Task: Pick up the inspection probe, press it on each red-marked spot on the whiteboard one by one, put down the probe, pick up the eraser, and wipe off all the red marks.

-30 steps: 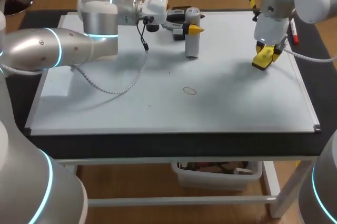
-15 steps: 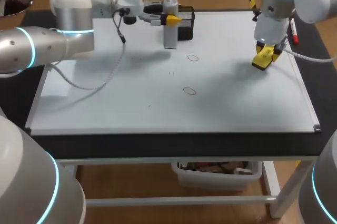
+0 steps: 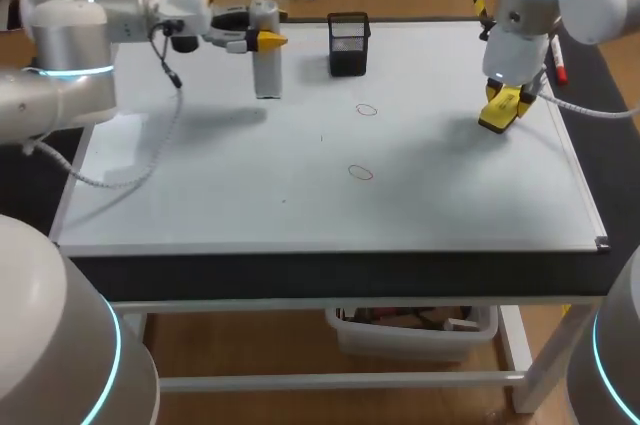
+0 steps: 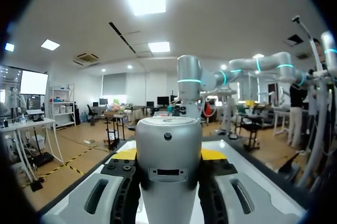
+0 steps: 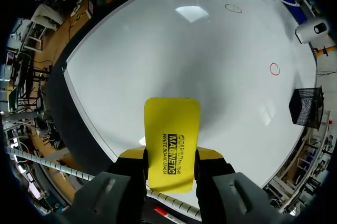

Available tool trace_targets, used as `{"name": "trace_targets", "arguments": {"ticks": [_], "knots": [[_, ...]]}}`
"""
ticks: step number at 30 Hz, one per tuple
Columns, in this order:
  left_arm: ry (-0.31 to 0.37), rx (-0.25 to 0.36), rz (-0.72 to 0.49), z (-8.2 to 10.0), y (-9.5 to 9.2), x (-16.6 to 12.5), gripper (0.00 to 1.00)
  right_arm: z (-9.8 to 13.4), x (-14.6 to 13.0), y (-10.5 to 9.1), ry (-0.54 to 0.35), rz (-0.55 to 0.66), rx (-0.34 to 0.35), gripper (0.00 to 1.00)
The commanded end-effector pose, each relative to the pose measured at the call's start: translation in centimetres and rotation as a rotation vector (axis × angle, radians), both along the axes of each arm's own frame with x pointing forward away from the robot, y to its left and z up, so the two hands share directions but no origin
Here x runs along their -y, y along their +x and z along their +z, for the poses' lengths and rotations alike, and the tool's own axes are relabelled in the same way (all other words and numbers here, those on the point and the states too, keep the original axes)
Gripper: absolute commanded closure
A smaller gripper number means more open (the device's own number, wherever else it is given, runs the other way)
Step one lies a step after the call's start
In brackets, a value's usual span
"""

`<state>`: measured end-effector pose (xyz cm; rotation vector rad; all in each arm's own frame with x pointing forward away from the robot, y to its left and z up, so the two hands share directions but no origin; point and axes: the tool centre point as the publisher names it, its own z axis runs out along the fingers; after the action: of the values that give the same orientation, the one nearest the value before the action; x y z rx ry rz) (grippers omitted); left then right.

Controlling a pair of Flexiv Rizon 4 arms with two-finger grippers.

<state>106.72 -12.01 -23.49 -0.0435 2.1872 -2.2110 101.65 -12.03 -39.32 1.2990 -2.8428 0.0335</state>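
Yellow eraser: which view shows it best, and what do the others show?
Right wrist view: the yellow eraser sits large, broad face showing, between the jaws. Head view shows it small, beneath the right gripper. Left wrist view lacks it.

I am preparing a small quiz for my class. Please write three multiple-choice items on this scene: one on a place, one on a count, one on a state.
1. Where does the black mesh holder stand?
A) near the whiteboard's far edge
B) at its near edge
C) in the right gripper

2. How many red marks are on the whiteboard?
A) none
B) two
C) five

3. What does the left gripper hold?
A) nothing
B) the eraser
C) the probe

Answers:
1 A: it stands by the far edge, between the two arms.
2 B: one mark lies beyond the other.
3 C: both fingers clamp the probe, and the eraser is in the right gripper.
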Motion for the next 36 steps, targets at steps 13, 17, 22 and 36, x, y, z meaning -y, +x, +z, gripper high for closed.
{"name": "trace_targets", "arguments": {"ticks": [13, 17, 22, 36], "knots": [[0.007, -0.016, 0.234, 0.6, -1.6, -7.1, 1.0, 0.1, 0.1, 0.0, -0.002, 0.002, 0.0, 1.0], [0.003, -0.017, 0.237, 0.7, -1.6, -7.8, 1.0, 0.1, 0.1, 0.0, -0.002, 0.002, 0.0, 1.0], [0.001, -0.018, 0.238, 0.7, -1.7, -8.0, 1.0, 0.1, 0.1, 0.0, -0.002, 0.002, 0.0, 1.0], [0.001, -0.018, 0.238, 0.7, -1.7, -8.0, 1.0, 0.9, -7.9, 0.1, -0.03, 0.218, 0.02, 1.0]]}}
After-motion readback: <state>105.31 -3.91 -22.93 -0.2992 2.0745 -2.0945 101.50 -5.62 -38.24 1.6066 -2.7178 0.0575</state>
